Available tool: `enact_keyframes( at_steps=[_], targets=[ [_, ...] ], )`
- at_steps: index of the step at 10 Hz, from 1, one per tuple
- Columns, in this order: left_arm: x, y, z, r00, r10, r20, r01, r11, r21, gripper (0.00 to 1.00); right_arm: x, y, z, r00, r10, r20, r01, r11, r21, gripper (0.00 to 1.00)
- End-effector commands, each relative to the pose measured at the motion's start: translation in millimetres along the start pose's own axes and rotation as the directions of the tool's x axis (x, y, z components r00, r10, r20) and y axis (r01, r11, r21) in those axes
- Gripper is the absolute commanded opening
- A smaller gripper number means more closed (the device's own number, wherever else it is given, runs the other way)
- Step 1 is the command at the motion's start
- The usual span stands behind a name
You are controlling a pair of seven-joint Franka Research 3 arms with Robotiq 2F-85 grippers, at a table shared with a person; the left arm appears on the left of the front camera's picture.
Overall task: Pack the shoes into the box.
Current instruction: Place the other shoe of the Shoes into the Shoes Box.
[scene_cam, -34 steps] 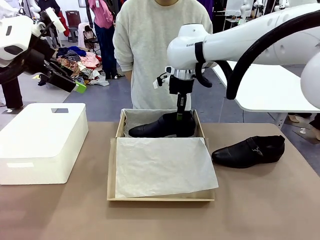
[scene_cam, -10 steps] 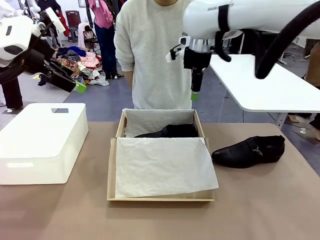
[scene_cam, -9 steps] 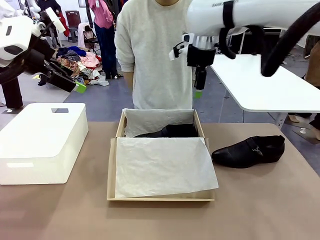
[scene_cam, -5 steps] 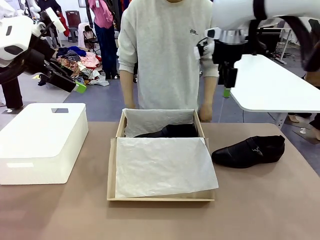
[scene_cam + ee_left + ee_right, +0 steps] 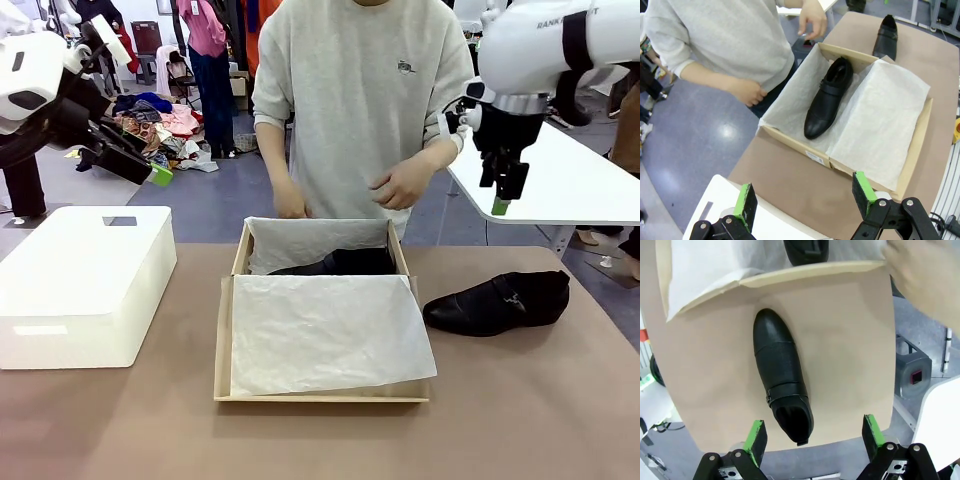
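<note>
One glossy black shoe (image 5: 335, 263) lies inside the brown cardboard box (image 5: 224, 340), at its far side, on white tissue paper (image 5: 325, 330). In the left wrist view that shoe (image 5: 827, 97) rests in the box (image 5: 790, 144) with its toe toward the camera. The other shoe (image 5: 497, 303) lies on the table to the right of the box. My right gripper (image 5: 503, 195) hangs high above this shoe (image 5: 782, 375), open and holding nothing (image 5: 812, 437). My left gripper (image 5: 135, 162) stays raised at the far left, open (image 5: 805, 197).
A large white plastic box (image 5: 85, 280) stands on the table's left. The person stands at the far side with both hands (image 5: 400, 185) just above the box's far edge. A white table (image 5: 560, 180) stands behind on the right.
My right gripper left the first shoe in the box, rose, and swung right to above the loose shoe. The person stepped closer and brought both hands toward the box.
</note>
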State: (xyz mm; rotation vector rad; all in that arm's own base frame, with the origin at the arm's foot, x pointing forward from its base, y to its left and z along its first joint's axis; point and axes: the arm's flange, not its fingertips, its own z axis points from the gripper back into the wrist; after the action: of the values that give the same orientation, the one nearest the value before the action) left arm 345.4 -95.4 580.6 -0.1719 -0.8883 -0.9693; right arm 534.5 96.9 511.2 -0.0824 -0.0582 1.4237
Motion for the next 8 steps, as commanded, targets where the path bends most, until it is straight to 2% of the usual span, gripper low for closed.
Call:
enact_keyframes(
  at_steps=[1,2,3,8],
  targets=[
    [0.0,1.3,-1.2,1.0,-0.005,0.015,0.005,1.0,0.001,1.0,-5.4,2.8,-8.0,0.999,0.007,0.044,-0.006,1.0,-0.012,1.0],
    [0.0,1.3,-1.2,1.0,-0.005,0.015,0.005,1.0,0.001,1.0,1.2,-1.1,-9.3,0.999,0.01,0.041,-0.01,1.0,-0.006,1.0],
    [0.0,1.3,-1.2,1.0,-0.005,0.015,0.005,1.0,0.001,1.0,-3.7,0.2,-6.2,1.0,-0.007,0.002,0.007,1.0,0.004,1.0],
    [0.0,1.3,-1.2,1.0,-0.005,0.015,0.005,1.0,0.001,1.0,-3.7,0.2,-6.2,1.0,-0.007,0.002,0.007,1.0,0.004,1.0]
  ],
)
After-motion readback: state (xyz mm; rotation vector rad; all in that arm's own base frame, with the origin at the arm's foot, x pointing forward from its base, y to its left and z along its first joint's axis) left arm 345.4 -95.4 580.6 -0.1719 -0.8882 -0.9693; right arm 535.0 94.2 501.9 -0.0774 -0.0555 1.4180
